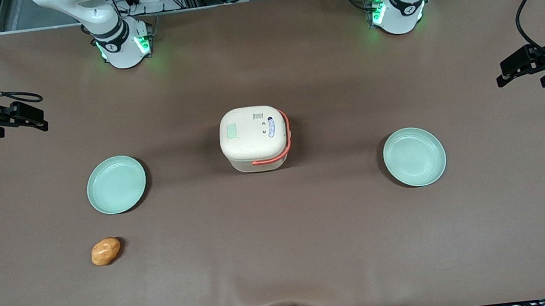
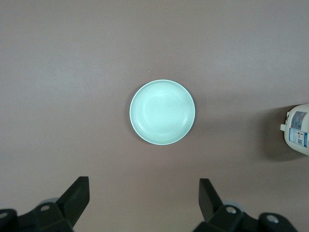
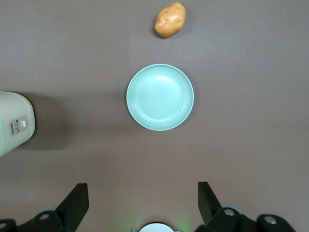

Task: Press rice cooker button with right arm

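The cream rice cooker (image 1: 254,138) with its coral-orange handle stands closed at the middle of the table. It also shows in the right wrist view (image 3: 14,123), where a small control panel (image 3: 20,125) is on its side. My right arm's gripper (image 1: 38,118) hangs in the air at the working arm's end of the table, well away from the cooker. Its black fingers (image 3: 77,198) stand wide apart and hold nothing. In the right wrist view the gripper (image 3: 142,187) looks down on a mint-green plate (image 3: 160,96).
One mint-green plate (image 1: 116,184) lies toward the working arm's end, another (image 1: 414,157) toward the parked arm's end. An orange-brown potato (image 1: 105,251) lies nearer the front camera than the first plate. The brown mat (image 1: 284,254) covers the table.
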You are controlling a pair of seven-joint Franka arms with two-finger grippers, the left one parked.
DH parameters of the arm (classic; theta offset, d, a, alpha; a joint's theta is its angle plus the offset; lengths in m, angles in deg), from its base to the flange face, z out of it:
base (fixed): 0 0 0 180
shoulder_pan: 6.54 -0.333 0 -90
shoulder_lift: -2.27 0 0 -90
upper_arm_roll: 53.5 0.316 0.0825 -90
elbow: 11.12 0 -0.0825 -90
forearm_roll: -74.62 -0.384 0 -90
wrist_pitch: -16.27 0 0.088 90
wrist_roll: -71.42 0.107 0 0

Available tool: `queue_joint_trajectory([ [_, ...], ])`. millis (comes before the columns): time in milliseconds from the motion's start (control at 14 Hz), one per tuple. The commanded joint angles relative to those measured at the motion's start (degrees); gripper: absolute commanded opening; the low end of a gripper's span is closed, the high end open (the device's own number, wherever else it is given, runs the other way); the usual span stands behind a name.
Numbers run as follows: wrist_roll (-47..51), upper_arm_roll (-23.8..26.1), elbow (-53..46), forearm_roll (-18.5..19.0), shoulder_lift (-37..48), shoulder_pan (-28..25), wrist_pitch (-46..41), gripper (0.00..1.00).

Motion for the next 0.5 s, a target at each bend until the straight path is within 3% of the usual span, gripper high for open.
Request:
queue_joint_trajectory([
  [0,-0.13,0.32,0.97,-1.23,0.75,-1.28,-0.3,1.0],
  [429,1.35,4.01,0.88,-3.07,-1.97,-5.93,0.14,1.0],
])
